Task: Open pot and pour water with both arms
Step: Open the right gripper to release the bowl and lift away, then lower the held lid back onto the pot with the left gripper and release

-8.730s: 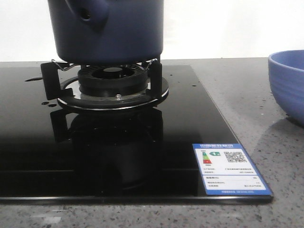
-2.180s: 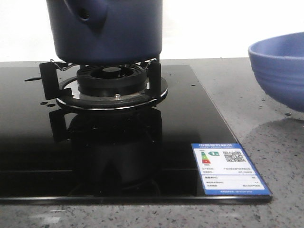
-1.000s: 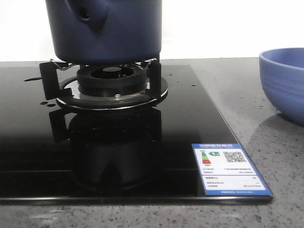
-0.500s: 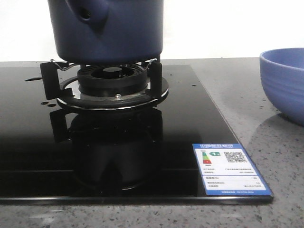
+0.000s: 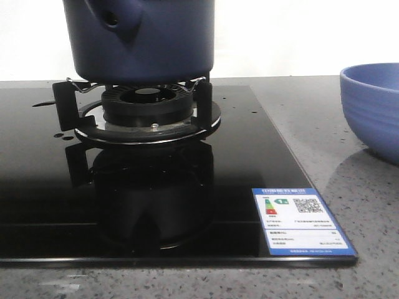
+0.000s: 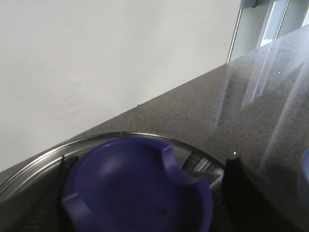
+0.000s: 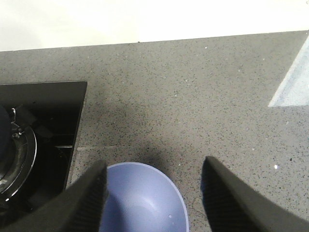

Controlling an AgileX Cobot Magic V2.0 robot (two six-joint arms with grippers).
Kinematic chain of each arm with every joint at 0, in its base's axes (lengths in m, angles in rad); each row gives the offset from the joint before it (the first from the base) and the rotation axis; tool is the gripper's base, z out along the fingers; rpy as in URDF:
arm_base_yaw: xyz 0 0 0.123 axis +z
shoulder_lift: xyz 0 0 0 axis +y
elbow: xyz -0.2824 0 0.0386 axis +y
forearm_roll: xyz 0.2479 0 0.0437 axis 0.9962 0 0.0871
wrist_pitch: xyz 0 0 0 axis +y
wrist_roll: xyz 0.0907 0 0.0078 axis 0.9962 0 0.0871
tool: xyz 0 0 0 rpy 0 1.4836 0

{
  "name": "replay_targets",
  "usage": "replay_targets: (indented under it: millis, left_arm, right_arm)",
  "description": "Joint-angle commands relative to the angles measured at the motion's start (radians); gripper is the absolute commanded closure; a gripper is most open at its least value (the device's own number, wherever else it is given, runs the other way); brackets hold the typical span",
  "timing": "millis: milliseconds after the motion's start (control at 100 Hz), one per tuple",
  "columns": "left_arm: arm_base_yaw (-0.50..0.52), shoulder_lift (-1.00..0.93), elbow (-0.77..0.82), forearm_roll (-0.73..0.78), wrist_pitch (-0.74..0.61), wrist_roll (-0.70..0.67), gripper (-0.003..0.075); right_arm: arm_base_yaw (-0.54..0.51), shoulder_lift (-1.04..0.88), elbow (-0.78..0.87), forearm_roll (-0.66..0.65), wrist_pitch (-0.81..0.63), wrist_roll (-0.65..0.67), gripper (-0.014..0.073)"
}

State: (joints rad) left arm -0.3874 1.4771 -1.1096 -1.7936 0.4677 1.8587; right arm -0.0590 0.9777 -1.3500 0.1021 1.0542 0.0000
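The dark navy pot [image 5: 146, 43] stands on the gas burner [image 5: 146, 106], its stubby handle with a round hole [image 5: 112, 18] facing front-left; its top is cut off in the front view. In the left wrist view I see its glass lid with a steel rim [image 6: 145, 136] and a blue knob [image 6: 130, 188]. My left gripper [image 6: 149, 162] is open, its fingers [image 6: 236, 183] on either side of the knob, with a gap on one side. My right gripper [image 7: 154, 164] is open above the periwinkle bowl [image 7: 145, 203]. Neither gripper shows in the front view.
The black glass hob [image 5: 237, 162] with a blue energy label [image 5: 302, 221] lies on the grey speckled counter [image 5: 349, 187]. The bowl [image 5: 374, 109] sits right of the hob. The hob's corner [image 7: 43, 121] shows in the right wrist view. A white wall stands behind.
The bowl was raised and tilted earlier; it now rests on the counter, a little left of where it first stood. The pot has not moved.
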Motion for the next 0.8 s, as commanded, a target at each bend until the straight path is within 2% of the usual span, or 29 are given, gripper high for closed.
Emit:
replay_targets:
  millis: [0, 90, 160, 210, 290, 350, 380, 580, 790]
  left_arm:
    - [-0.001, -0.092, -0.034, -0.065, 0.030, -0.035, 0.0174]
    - [-0.001, -0.168, -0.034, -0.037, 0.010, -0.086, 0.0174]
    - [-0.001, -0.236, -0.029, 0.023, 0.008, -0.181, 0.0183]
    - [-0.001, -0.290, -0.013, 0.072, 0.008, -0.255, 0.0212]
    - [-0.001, -0.392, 0.040, 0.146, 0.010, -0.344, 0.0307]
    - [-0.001, -0.466, 0.095, 0.180, 0.010, -0.361, 0.0388]
    - [-0.001, -0.515, 0.126, 0.186, 0.005, -0.361, 0.0442]
    - [-0.001, -0.783, 0.380, 0.190, -0.120, -0.362, 0.0742]
    - [-0.001, -0.991, 0.609, 0.188, -0.166, -0.378, 0.0741]
  right_arm:
    - [0.003, -0.022, -0.032, 0.007, -0.080, -0.009, 0.0206]
    - [0.003, -0.060, -0.008, 0.012, -0.120, -0.009, 0.0223]
    - [0.003, -0.101, 0.032, 0.012, -0.147, -0.009, 0.0291]
    - [0.011, -0.135, 0.071, 0.012, -0.159, -0.024, 0.0372]
    - [0.041, -0.194, 0.161, 0.004, -0.181, -0.048, 0.0510]
    - [0.064, -0.252, 0.236, 0.001, -0.216, -0.073, 0.0630]
    - [0.075, -0.281, 0.287, 0.001, -0.241, -0.076, 0.0662]
    - [0.108, -0.527, 0.566, 0.001, -0.442, -0.092, 0.0658]
    - [0.110, -0.764, 0.766, -0.005, -0.530, -0.102, 0.0658]
